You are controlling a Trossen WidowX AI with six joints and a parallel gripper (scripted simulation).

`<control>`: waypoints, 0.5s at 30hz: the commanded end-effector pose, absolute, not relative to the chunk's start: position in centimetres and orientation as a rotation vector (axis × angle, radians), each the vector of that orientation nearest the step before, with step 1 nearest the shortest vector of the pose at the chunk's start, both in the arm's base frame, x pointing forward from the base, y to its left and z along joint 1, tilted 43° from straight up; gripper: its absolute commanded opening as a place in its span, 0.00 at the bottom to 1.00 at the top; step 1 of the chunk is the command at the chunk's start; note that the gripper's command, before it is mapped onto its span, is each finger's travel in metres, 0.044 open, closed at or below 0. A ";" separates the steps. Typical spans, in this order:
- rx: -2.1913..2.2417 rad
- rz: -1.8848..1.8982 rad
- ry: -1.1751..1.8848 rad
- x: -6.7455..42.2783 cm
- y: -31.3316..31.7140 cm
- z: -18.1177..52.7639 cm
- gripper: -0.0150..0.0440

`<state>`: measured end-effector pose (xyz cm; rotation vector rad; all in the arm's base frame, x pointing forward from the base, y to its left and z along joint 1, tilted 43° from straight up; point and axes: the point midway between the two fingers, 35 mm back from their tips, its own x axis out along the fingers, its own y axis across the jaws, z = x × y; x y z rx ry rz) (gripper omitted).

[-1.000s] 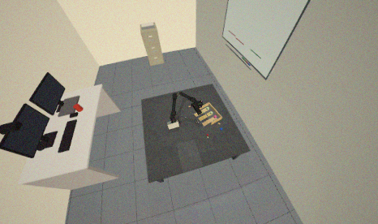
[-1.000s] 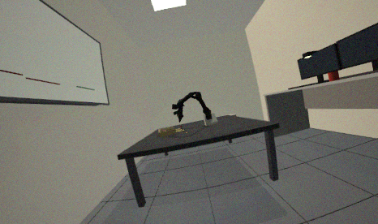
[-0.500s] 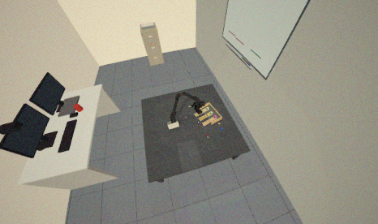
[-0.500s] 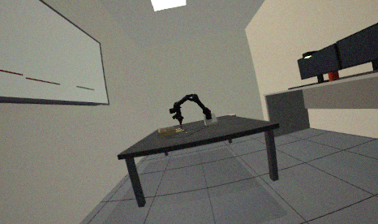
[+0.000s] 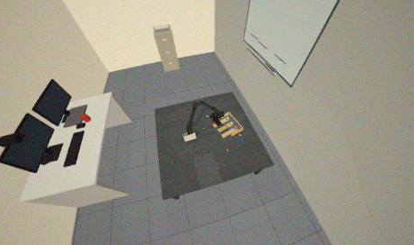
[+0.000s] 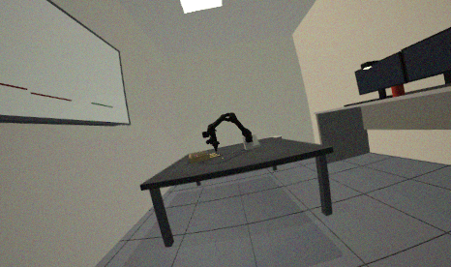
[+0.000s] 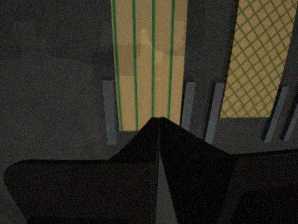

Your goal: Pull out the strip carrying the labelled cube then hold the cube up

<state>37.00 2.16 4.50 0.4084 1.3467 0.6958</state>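
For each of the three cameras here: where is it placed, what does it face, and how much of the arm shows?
Top: high overhead, looking down on the room; the whole arm on the dark table.
Exterior: low near the floor, looking up at the table; the full arm in side view.
Wrist: on the gripper, facing down at the green-lined strip; only closed fingers.
Top and exterior share the tray.

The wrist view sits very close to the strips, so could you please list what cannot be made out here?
- Cubes: outside the wrist view, cut off by its top edge.
- Green-lined strip's near end: hidden behind the shut jaws.
- Tray: too small in the top view to tell cubes or labels.
- Gripper: tiny and blurred in the exterior view.
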 end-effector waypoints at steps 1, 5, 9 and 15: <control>0.416 0.695 1.352 37.0 2.6 3.8 0.25; 0.416 0.695 1.352 37.0 3.1 3.3 0.25; 0.417 0.696 1.352 37.0 3.6 2.9 0.25; 0.417 0.696 1.351 37.0 4.3 2.2 0.25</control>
